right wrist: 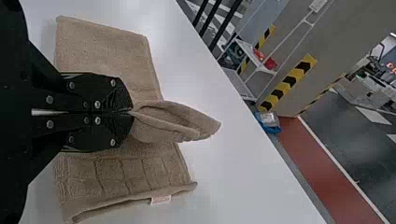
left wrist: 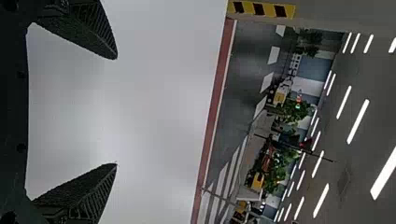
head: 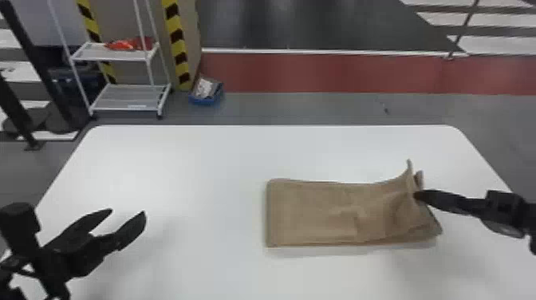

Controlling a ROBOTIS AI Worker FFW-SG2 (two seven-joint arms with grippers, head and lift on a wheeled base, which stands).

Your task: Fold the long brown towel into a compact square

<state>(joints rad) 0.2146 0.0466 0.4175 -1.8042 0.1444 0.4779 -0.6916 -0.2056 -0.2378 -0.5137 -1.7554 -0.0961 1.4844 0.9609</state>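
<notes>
At the head view's ten o'clock, a white rack (head: 95, 56) is holding something red (head: 125, 44). Toward eleven, a blue bin (head: 204, 101) is sitting beside a pillar (head: 192, 40).

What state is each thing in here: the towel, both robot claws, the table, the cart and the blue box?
Towel: a long rectangle, one end pinched up, not yet square
Left gripper: open, holding nothing
Right gripper: shut on the towel
Table: bearing the towel
Cart: upright, upper shelf loaded
Blue box: on the floor, filled
</notes>
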